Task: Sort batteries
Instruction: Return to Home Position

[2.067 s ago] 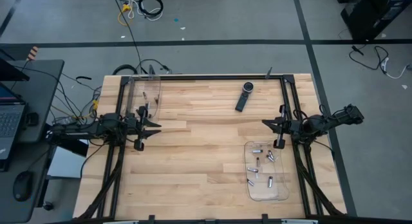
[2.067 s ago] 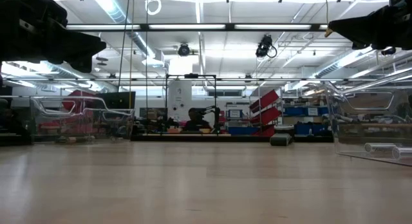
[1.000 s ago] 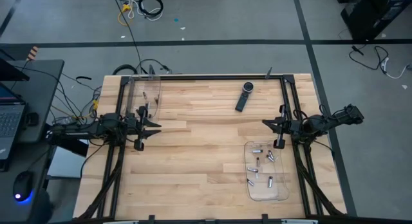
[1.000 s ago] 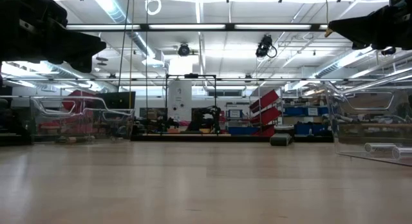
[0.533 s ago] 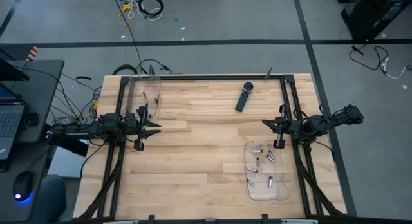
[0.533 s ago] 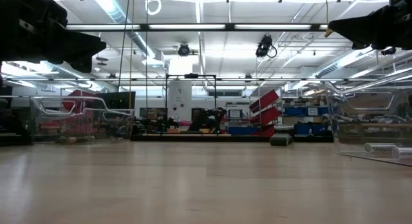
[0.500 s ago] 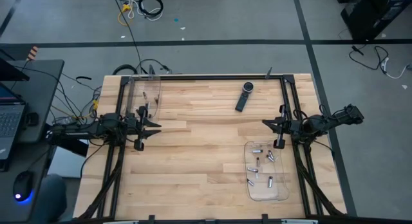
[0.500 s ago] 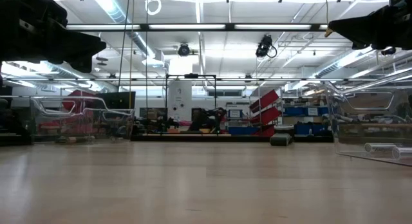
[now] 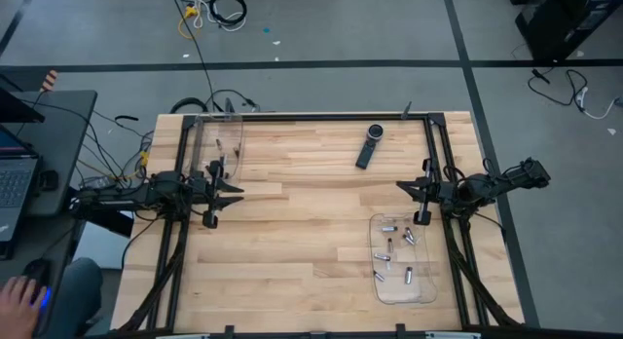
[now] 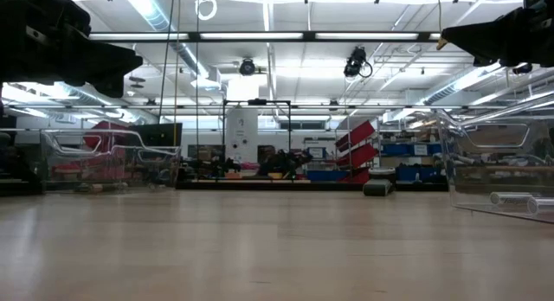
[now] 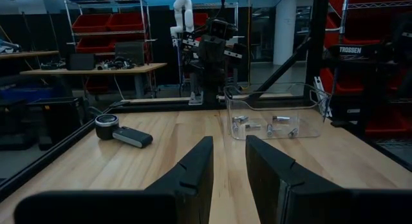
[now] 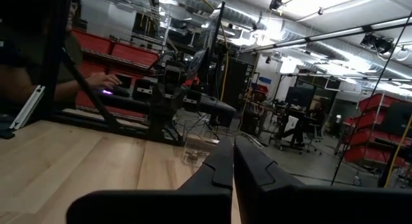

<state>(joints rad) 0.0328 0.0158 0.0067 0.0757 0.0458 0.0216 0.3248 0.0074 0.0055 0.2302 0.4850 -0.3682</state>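
Note:
Several small silvery batteries (image 9: 394,251) lie loose on the floor of a clear tray (image 9: 428,295) at the table's near right. The left wrist view shows them too, the batteries (image 11: 267,127) lying behind the tray's clear wall. My left gripper (image 9: 240,189) hovers level above the table's left side, open, with nothing between its fingers (image 11: 193,169). My right gripper (image 9: 399,187) hovers above the table's right side, just beyond the tray's far end. It is shut and holds nothing; its fingers (image 12: 222,163) lie closed together.
A long black remote-like device (image 9: 369,146) lies at the table's far middle. A second clear container (image 9: 226,144) stands at the far left. Black frame rails (image 9: 311,116) run along the table's edges. A person's hand (image 9: 15,298) rests at a desk left of the table.
Both arms and the batteries have kept still. A person has come into the high view at the desk left of the table, a hand now on the mouse there.

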